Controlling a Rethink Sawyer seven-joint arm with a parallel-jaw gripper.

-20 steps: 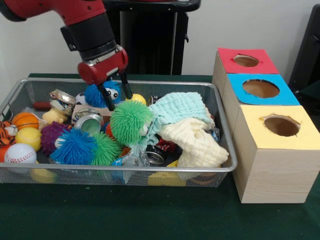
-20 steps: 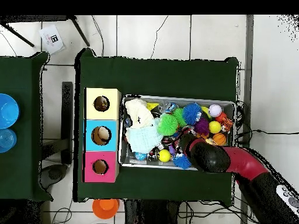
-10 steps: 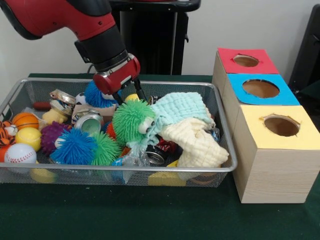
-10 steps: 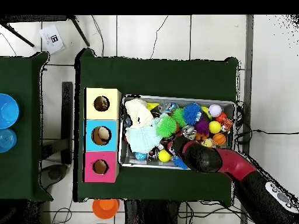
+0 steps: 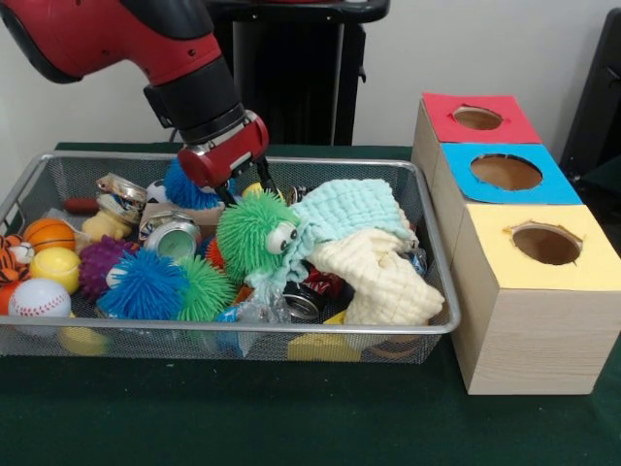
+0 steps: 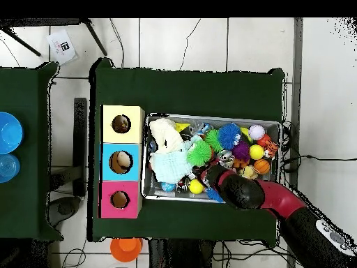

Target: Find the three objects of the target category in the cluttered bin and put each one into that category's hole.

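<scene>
A wire bin (image 5: 243, 328) holds puffer balls, sports balls, cans and cloths. My gripper (image 5: 248, 194) is low over the back of a green puffer toy with googly eyes (image 5: 254, 236). Its fingers stand apart, open, on either side of a small yellow ball (image 5: 254, 190), and their tips are hidden behind the green fuzz. A blue puffer (image 5: 182, 184) lies just left of the gripper. Three boxes to the right have a red hole (image 5: 477, 117), a blue hole (image 5: 506, 172) and a yellow hole (image 5: 545, 244). In the overhead view the arm (image 6: 240, 192) covers the gripper beside the green puffer toy (image 6: 200, 151).
A teal cloth (image 5: 351, 209) and a cream cloth (image 5: 378, 272) are piled at the bin's right end. At the left end lie a blue puffer (image 5: 144, 284), a purple puffer (image 5: 97, 262), a baseball (image 5: 39, 298), a basketball (image 5: 49, 233) and a can (image 5: 173, 236).
The arm swung right from over the back blue puffer to the green puffer toy and came lower. The green toy has turned, and its eyes now face forward.
</scene>
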